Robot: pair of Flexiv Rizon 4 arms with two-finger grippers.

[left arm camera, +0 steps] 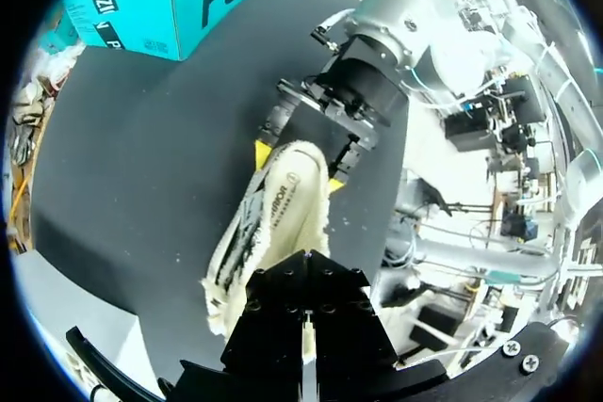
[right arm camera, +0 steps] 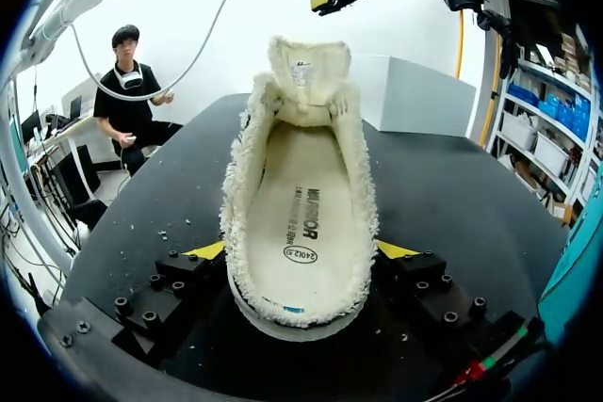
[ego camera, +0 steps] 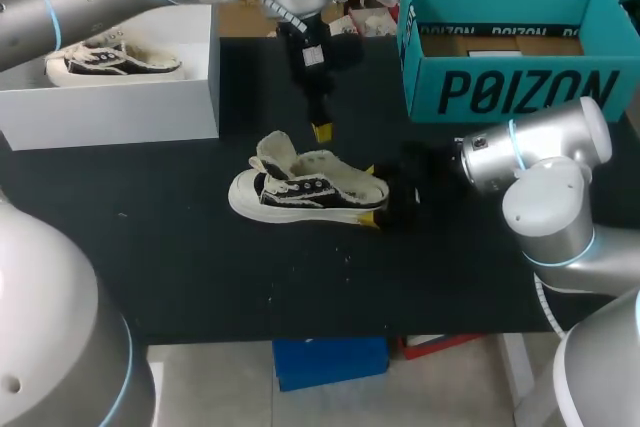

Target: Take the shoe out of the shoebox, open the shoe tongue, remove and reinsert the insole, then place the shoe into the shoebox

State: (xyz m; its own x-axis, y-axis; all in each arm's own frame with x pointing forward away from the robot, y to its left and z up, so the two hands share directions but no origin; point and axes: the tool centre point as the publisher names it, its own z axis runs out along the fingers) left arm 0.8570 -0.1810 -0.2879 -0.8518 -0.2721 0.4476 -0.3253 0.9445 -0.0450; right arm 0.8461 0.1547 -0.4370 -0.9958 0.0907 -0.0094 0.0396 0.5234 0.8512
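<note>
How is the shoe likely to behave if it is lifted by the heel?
Probably light and soft: the shoe looks like low canvas with frayed edges, so its sides may give under the right gripper at the heel. The tongue stands folded up, so it likely flops. Its flat sole should keep it from tipping.

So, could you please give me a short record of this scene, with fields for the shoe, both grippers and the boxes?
shoe: on the black table, opening upward
tongue: pulled up, open
insole: lying inside the shoe
right gripper: shut on the shoe's heel, one finger on each side
left gripper: hangs above the shoe, apart from it
white shoebox: at the table's far left, with a second shoe inside
teal box: at the table's far right, open on top
</note>
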